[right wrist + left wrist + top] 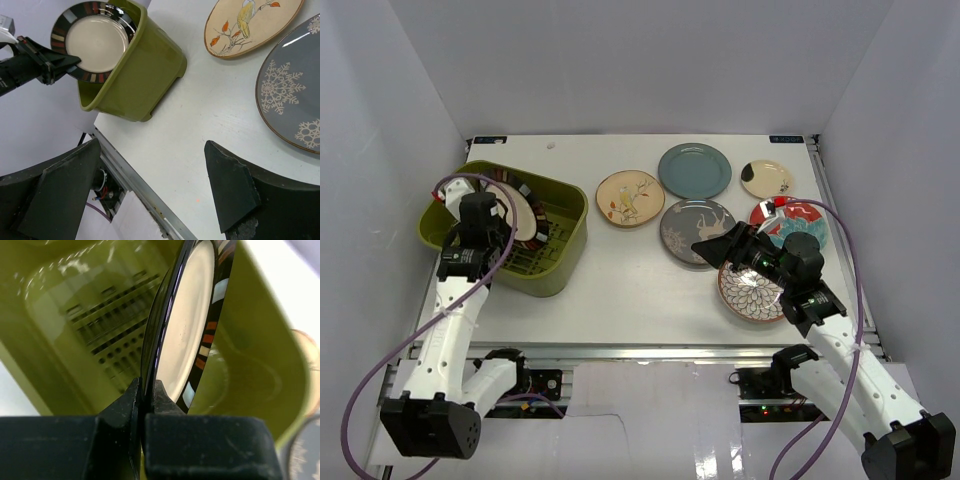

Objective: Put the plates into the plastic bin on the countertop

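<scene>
The olive-green plastic bin [565, 225] stands at the left of the white countertop [630, 285]. My left gripper [508, 220] is shut on the rim of the black-rimmed tan plate [527, 215], holding it on edge inside the bin. In the left wrist view the fingers [132, 395] pinch the plate [187, 335] above the ribbed floor [107, 325]. My right gripper [715, 243] is open and empty over the near edge of the grey patterned plate [685, 228]. The brown-rimmed petal plate [752, 298] lies under the right arm.
The cream bird plate [630, 197], grey-blue plate [694, 170], cream plate with a dark patch [767, 179] and red plate [808, 222] lie flat from the back middle to the back right. The right wrist view shows the bin [145, 65] near the table's metal front edge [145, 192].
</scene>
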{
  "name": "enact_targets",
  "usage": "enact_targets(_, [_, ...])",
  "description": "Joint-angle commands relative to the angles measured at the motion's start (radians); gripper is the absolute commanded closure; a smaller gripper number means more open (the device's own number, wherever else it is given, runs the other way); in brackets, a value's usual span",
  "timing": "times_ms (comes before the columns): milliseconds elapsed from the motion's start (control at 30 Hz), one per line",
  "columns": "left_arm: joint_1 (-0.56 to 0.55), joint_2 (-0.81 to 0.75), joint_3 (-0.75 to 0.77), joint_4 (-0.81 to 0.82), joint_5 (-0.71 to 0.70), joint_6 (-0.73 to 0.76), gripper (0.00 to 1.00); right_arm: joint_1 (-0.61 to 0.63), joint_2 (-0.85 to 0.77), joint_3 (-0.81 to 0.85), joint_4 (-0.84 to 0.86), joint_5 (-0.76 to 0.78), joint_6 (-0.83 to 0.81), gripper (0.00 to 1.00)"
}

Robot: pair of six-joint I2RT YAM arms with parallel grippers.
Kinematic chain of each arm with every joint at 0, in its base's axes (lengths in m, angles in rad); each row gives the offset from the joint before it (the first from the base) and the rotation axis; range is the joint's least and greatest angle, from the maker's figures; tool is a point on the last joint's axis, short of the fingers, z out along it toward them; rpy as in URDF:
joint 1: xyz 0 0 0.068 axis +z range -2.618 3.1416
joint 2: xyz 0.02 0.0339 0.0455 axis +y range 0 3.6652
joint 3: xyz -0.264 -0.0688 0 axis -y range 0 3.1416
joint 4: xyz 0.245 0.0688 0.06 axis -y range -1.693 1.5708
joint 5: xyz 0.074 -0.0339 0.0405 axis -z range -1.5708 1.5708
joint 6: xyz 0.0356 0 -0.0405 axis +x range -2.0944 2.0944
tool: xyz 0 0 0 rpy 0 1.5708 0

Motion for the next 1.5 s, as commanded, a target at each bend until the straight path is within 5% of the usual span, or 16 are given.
enact_targets(0, [0.037,-0.021,-0.018,0.126,-0.016,-0.029,1.00,-0.002,-0.006,0.009,0.009,0.012,-0.028,0.09])
enact_targets(333, [0.183,0.160,-0.031,0.180,0.203,-0.066,0.96,-0.002,-0.020,0.003,-0.040,0.045,-0.062,0.09])
enact_targets(367, [0.186,0.168,-0.032,0.181,0.203,-0.055,0.74,-0.002,-0.020,0.003,-0.045,0.049,-0.066,0.09])
enact_targets(500, [0.195,0.228,-0.040,0.169,0.173,-0.018,0.27,-0.002,-0.009,-0.008,-0.051,0.070,-0.068,0.09])
enact_targets(633, [0.195,0.238,-0.043,0.175,0.176,-0.008,0.02,-0.002,0.002,-0.022,-0.044,0.088,-0.059,0.08])
enact_targets(900, [0.194,0.156,-0.002,0.200,0.184,-0.014,0.02,-0.002,0.052,-0.060,-0.067,0.219,-0.050,0.00])
enact_targets(1300, [0.114,-0.011,-0.040,0.335,0.075,0.051,0.02,-0.002,0.089,-0.040,-0.114,0.322,-0.060,0.04])
enact_targets(1467, [0.047,-0.006,0.024,0.382,0.254,0.054,0.02,-0.002,0.068,0.009,-0.151,0.332,-0.082,0.06])
